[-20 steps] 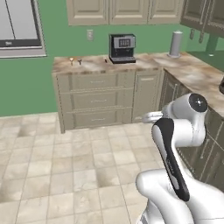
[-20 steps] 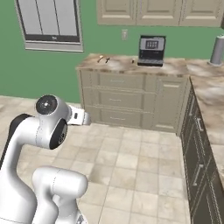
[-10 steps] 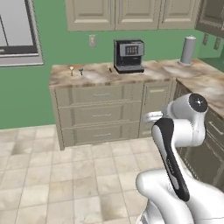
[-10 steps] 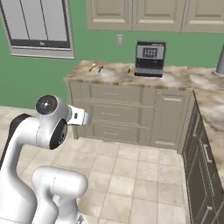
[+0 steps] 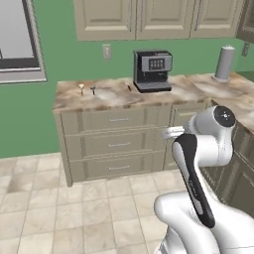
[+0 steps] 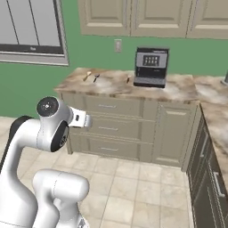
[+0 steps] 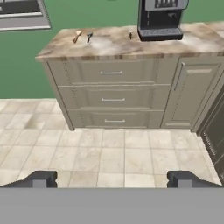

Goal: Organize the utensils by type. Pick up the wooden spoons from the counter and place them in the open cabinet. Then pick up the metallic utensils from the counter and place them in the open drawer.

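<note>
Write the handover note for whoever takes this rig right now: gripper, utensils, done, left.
Gripper: open, empty, out over the tiled floor, well short of the counter.
Utensils: a wooden spoon and a dark-handled utensil lie side by side near the counter's left end; another small one lies just left of the coffee machine. A fourth can't be made out.
Done: nothing placed.
Left: all picks, spoons to cabinet, metal to drawer.
</note>
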### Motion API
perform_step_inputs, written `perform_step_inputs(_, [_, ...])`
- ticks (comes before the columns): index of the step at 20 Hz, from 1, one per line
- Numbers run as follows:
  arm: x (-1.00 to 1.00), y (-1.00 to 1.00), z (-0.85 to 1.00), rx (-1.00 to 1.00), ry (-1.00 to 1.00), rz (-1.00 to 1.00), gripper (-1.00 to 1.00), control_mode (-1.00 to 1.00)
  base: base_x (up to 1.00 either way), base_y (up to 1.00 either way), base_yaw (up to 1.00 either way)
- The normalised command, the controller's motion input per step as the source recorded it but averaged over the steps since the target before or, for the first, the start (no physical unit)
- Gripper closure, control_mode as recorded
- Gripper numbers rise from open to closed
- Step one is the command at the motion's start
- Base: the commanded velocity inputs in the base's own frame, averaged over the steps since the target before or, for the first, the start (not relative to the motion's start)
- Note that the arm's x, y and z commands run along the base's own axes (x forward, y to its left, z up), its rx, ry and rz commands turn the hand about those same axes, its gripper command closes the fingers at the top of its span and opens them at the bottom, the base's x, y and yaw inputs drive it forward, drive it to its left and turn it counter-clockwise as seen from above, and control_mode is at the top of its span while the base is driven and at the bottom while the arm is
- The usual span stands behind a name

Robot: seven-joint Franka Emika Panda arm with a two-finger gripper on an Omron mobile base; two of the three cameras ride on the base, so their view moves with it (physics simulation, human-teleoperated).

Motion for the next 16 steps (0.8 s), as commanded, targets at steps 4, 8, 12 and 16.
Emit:
perform_step_inputs(4, [0.0, 0.0, 0.0, 0.0, 0.0, 0.0, -1.0, 1.0, 0.61, 0.37, -0.04])
perform_step_inputs(8, [0.0, 0.0, 0.0, 0.0, 0.0, 0.0, -1.0, 1.0, 0.56, 0.46, -0.05])
perform_step_inputs(12, [0.0, 0.0, 0.0, 0.0, 0.0, 0.0, -1.0, 1.0, 0.58, 0.52, -0.06])
perform_step_inputs(16, [0.0, 0.0, 0.0, 0.0, 0.0, 0.0, -1.0, 1.0, 0.63, 0.62, -0.1])
